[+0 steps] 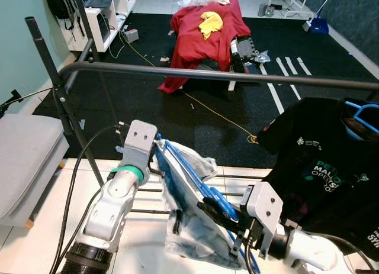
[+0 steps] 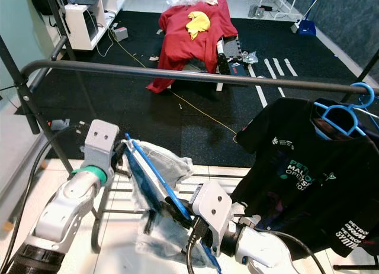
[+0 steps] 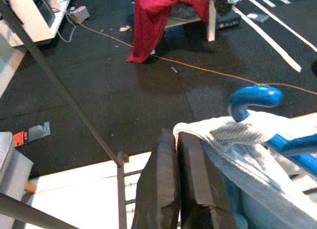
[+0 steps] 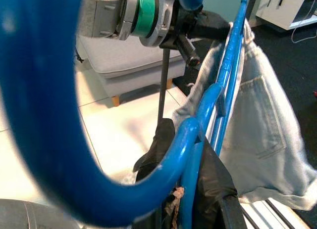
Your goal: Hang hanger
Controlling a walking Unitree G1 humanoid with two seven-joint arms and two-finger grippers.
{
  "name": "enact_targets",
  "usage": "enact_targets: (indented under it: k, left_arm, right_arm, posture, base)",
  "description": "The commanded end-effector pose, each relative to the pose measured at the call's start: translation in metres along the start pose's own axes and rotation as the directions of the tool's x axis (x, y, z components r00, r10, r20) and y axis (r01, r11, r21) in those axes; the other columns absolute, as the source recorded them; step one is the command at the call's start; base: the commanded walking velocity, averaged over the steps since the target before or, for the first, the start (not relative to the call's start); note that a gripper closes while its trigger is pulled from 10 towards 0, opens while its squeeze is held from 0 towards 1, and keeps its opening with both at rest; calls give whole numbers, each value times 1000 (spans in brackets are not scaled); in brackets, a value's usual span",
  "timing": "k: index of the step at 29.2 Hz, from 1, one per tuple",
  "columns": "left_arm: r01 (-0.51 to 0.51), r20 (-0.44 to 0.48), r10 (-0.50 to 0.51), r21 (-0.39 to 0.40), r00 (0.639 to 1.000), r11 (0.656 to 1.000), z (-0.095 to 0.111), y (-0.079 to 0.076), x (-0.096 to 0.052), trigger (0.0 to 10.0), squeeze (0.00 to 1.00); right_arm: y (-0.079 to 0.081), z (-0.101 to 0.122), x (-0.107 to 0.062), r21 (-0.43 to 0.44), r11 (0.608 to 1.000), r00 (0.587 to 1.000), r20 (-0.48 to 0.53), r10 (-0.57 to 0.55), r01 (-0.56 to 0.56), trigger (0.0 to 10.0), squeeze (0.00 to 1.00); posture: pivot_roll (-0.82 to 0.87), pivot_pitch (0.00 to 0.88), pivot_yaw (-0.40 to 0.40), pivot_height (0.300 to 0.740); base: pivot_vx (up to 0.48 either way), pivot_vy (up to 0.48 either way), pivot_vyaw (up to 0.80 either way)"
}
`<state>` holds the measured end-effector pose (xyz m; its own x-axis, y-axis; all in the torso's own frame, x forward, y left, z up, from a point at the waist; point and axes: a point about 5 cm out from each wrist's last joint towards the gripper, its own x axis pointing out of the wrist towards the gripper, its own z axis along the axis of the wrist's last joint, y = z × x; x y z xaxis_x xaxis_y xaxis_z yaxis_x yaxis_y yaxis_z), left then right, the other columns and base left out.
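A blue hanger [image 1: 198,182] carrying a pale denim garment [image 1: 195,226] is held tilted below the dark rail [image 1: 225,76] of the clothes rack. My right gripper [image 1: 218,213] is shut on the hanger's lower end, and the blue plastic passes between its fingers [image 4: 161,140]. My left gripper [image 1: 155,145] is at the upper end. Its fingers [image 3: 158,184] are pressed together with the denim's edge [image 3: 233,132] at their tips. A black T-shirt [image 1: 323,167] hangs on another blue hanger [image 2: 343,111] at the rail's right end.
The rack's slanted upright [image 1: 59,102] and its base bars [image 1: 148,191] stand over white tiles. A grey cushioned bench [image 1: 26,161] is at the left. Beyond the rail on dark flooring are a red-draped chair [image 1: 204,34], a yellow cord [image 1: 219,117] and white shelving [image 1: 100,16].
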<state>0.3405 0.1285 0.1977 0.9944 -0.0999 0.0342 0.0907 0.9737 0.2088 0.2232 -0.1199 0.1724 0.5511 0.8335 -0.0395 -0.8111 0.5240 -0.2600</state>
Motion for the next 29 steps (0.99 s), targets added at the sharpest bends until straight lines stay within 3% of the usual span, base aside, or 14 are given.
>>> enact_targets:
  k: [1,4,6,8,11,20,24,29]
  left_arm:
    - [-214,9,214,0,977,977,2,38,1,0,0]
    - [-203,38,202,2,979,979,5,37,-1,0,0]
    - [-197,41,197,4,980,980,5,35,-1,0,0]
    - [-164,47,163,20,986,986,2,29,-3,0,0]
    - [-129,50,127,30,991,991,-1,22,-6,0,0]
    - [-93,70,91,20,993,995,0,15,-9,0,0]
    - [-31,107,31,-4,994,1000,5,6,-12,0,0]
    - [117,182,-103,-64,978,991,16,-14,-22,0,0]
  right_arm:
    - [8,-7,-6,34,999,999,-32,28,-26,0,0]
    - [-11,-19,-8,5,992,989,-82,-124,125,0,0]
    - [-17,-20,-9,-6,986,982,-87,-167,167,0,0]
    - [-35,-17,-10,-38,957,955,-69,-289,287,0,0]
    - [-47,-14,-10,-48,930,929,-53,-366,364,0,0]
    - [-46,-21,-6,-46,936,932,-94,-351,348,0,0]
    - [-46,-29,1,-71,941,930,-141,-339,332,0,0]
    - [-52,-37,14,-74,934,917,-180,-357,349,0,0]
  posture:
    - [-153,172,50,740]
    - [-149,172,54,740]
    - [-149,172,54,740]
    - [-146,174,55,740]
    - [-143,174,54,740]
    - [-138,171,50,740]
    - [-137,170,49,740]
    - [-130,163,50,740]
  base:
    - [0,0,0]
    - [0,0,0]
    - [0,0,0]
    - [0,0,0]
    - [0,0,0]
    - [0,0,0]
    - [0,0,0]
    - [0,0,0]
